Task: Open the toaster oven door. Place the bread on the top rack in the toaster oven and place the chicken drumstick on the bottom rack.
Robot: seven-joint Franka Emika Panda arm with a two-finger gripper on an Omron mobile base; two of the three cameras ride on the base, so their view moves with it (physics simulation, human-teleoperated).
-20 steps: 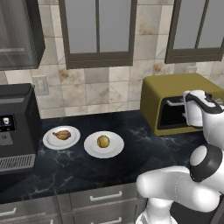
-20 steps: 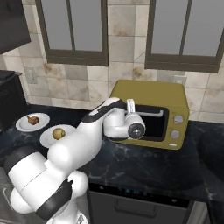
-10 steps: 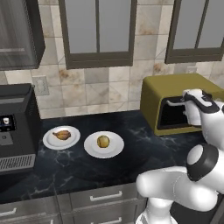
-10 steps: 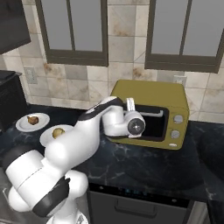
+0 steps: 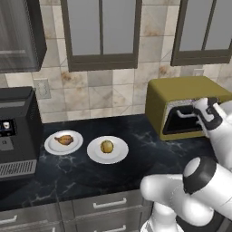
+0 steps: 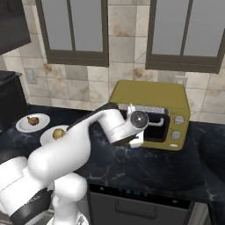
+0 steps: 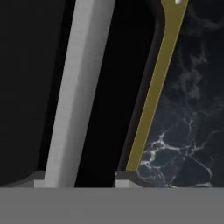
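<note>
Silver handle (image 7: 72,92): between the open gripper (image 7: 81,177) tips, door (image 5: 188,121) partly swung down. White plates on the dark counter (image 5: 81,170) to the left: bread (image 5: 107,146) nearer, drumstick (image 5: 64,139) beyond. Olive oven (image 6: 151,112) at the back wall. Risk: a pull off the hinge arc could slip the tips off the smooth bar.

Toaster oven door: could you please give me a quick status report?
End effector open around the door handle. Toaster oven door partly swung down. Bread and chicken drumstick on their plates; nothing in the way.
</note>
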